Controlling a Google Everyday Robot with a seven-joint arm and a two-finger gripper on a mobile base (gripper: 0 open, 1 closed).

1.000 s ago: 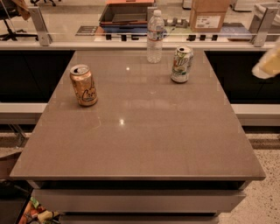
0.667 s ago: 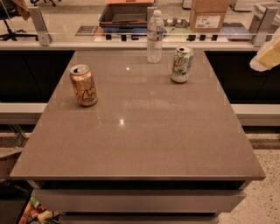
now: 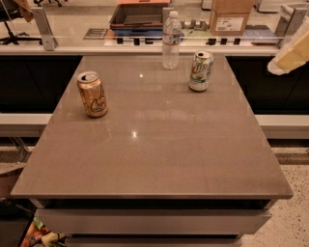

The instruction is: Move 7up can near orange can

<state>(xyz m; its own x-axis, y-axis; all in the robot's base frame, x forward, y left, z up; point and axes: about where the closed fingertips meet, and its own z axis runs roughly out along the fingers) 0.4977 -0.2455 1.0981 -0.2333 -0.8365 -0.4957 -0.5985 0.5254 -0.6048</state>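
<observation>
The 7up can (image 3: 201,71), white and green with a silver top, stands upright on the far right part of the brown table (image 3: 154,154). The orange can (image 3: 92,94), golden-orange with dark cursive lettering, stands upright on the left side, well apart from the 7up can. My gripper (image 3: 289,53) shows as a pale cream shape at the right edge of the view, off the table's far right corner, to the right of the 7up can and above it. It touches neither can.
A clear plastic water bottle (image 3: 171,40) stands at the table's far edge, just left of the 7up can. Behind the table run a glass rail, a cardboard box (image 3: 231,15) and a dark tray (image 3: 138,14). The floor lies beyond the table's right edge.
My gripper has shifted slightly up and to the left at the right edge of the view. Both cans and the bottle have not moved.
</observation>
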